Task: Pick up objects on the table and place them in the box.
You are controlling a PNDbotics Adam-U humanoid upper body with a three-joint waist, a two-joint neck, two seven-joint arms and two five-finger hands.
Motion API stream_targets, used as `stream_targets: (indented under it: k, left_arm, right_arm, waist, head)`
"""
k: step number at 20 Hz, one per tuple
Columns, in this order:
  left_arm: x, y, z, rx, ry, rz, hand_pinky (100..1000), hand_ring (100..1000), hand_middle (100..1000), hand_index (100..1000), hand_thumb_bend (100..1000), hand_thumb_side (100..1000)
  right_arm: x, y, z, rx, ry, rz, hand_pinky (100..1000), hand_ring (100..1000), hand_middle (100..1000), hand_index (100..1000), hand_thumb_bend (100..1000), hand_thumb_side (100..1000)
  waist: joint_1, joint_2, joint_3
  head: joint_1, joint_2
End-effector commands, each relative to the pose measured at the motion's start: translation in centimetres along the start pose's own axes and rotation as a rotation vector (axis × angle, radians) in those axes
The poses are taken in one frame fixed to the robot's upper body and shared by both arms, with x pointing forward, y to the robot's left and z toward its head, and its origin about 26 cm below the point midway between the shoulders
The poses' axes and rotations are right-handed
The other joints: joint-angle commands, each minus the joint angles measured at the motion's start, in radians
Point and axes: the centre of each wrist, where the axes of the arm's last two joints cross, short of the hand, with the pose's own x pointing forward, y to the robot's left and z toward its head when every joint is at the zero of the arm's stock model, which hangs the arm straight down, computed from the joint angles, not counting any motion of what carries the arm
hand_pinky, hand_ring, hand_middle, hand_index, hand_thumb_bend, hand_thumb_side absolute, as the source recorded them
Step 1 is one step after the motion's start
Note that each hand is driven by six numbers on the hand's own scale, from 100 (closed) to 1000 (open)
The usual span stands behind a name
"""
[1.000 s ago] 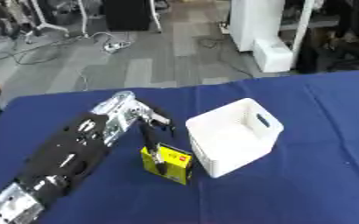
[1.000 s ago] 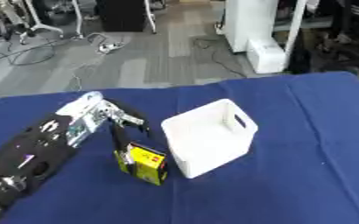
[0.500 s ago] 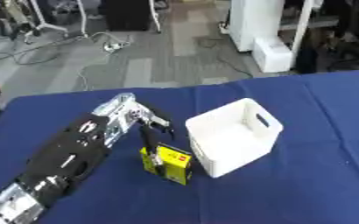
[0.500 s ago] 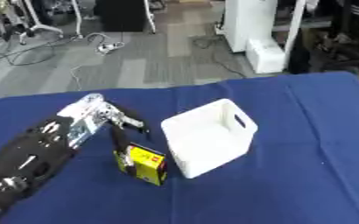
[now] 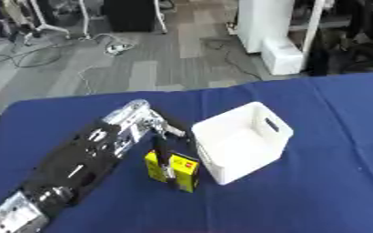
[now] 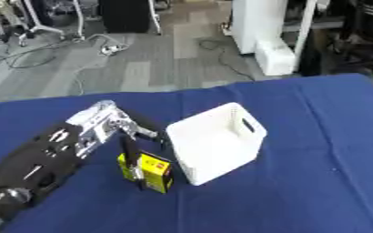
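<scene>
A small yellow box [image 5: 185, 171] with dark print stands upright on the blue table [image 5: 317, 191], just left of the white box [image 5: 241, 141]. My left arm comes in from the lower left. My left hand [image 5: 146, 126] is over the yellow box, with a dark finger [image 5: 165, 160] running down its front face, the hand still open. The white box is an open bin with a slot handle in its side, and its inside looks empty. My right hand shows in neither view.
The table's far edge [image 5: 221, 88] runs behind the hand, with grey floor, cables and white furniture [image 5: 273, 32] beyond it. Bare blue cloth lies to the right of the white box and along the front.
</scene>
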Motion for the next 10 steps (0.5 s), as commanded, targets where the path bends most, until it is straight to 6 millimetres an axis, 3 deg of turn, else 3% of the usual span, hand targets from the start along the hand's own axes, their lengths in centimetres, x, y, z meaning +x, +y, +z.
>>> stream_targets:
  k: [1,10]
  left_arm:
    - [-0.06,0.74,1.13,0.014,-0.012,-0.046,1000,959,948,903,924,552]
    - [-0.05,0.37,1.05,0.004,-0.009,-0.043,1000,953,946,901,906,548]
  right_arm:
    - [0.51,0.21,-1.0,0.037,-0.012,0.006,100,218,155,319,100,1000]
    - [0.53,0.2,-1.02,0.038,-0.012,0.006,100,218,155,320,100,1000]
  waist:
    - [-0.002,-0.007,-0.001]
    - [-0.002,-0.007,-0.002]
  head:
    - [-0.005,-0.011]
    - [-0.007,-0.013]
